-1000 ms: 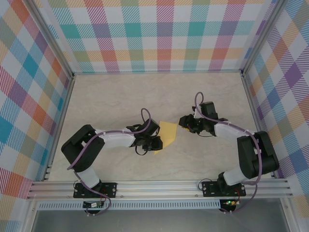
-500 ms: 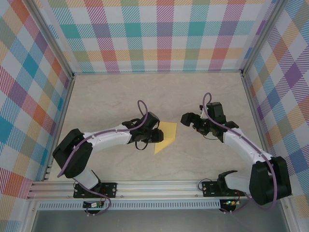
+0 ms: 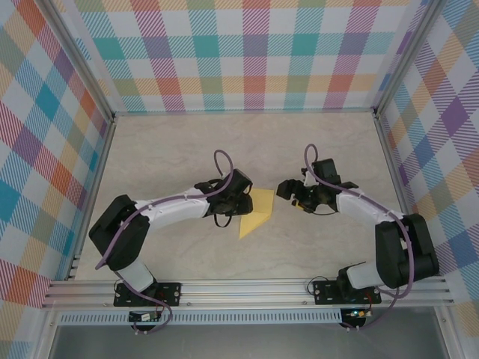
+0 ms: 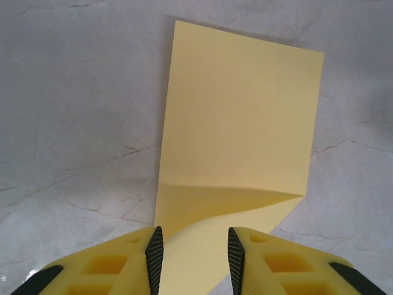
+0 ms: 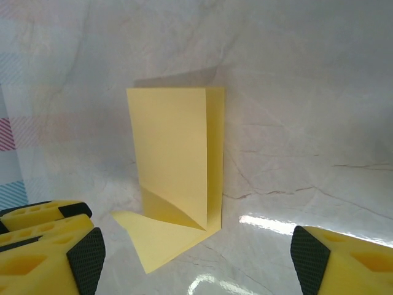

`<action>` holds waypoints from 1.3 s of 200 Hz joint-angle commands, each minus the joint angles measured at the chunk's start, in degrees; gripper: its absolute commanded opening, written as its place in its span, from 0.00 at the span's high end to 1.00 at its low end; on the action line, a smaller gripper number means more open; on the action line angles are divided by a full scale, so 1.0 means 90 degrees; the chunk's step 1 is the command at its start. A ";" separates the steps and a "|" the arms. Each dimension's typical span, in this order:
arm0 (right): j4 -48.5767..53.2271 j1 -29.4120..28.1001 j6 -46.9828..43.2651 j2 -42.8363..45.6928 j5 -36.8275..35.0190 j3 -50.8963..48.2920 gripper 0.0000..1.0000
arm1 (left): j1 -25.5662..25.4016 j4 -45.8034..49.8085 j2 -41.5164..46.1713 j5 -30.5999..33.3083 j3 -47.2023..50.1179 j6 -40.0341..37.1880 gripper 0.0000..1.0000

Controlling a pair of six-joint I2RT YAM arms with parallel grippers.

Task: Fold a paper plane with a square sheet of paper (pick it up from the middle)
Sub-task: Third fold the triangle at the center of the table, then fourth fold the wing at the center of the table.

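Observation:
The square sheet of paper point(image 3: 259, 210) is yellow, folded over on itself, and lies mid-table with one lower corner flap sticking out and lifted. In the left wrist view the paper point(image 4: 239, 123) stretches ahead, and its raised flap curls up between the fingers of my left gripper point(image 4: 193, 249). Those jaws stand apart without pinching it. From above, the left gripper point(image 3: 242, 202) sits at the paper's left edge. My right gripper point(image 3: 287, 191) hovers just right of the paper, wide open. The right wrist view shows that gripper point(image 5: 196, 255) empty, with the paper point(image 5: 175, 147) ahead of it.
The pale marbled tabletop point(image 3: 187, 149) is boxed in by plaid walls point(image 3: 254, 52) on three sides. An aluminium rail point(image 3: 247, 290) holding both arm bases runs along the near edge.
My left gripper has let its jaws apart and shifted up along the paper's left edge. The right gripper opened wide, drew back, then returned toward the paper. A corner flap still sticks out below.

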State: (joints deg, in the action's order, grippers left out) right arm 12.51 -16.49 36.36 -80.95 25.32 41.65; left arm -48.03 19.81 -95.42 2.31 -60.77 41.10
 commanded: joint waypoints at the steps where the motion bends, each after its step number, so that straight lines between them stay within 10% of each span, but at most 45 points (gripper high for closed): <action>1: -0.0482 -0.0013 0.0279 -0.0176 0.0745 -0.0103 0.20 | -0.0032 0.0503 -0.0194 0.0287 -0.0294 -0.0001 0.67; 260: -0.0606 -0.0567 0.0055 -0.2395 0.1801 0.1132 0.39 | -0.0031 0.0254 -0.0770 -0.0023 -0.0249 0.0003 0.77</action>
State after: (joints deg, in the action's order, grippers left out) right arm 7.07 -21.19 37.26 -101.12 40.21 50.09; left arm -48.03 21.50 -102.80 2.15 -62.85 41.08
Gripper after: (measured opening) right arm 0.617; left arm 0.227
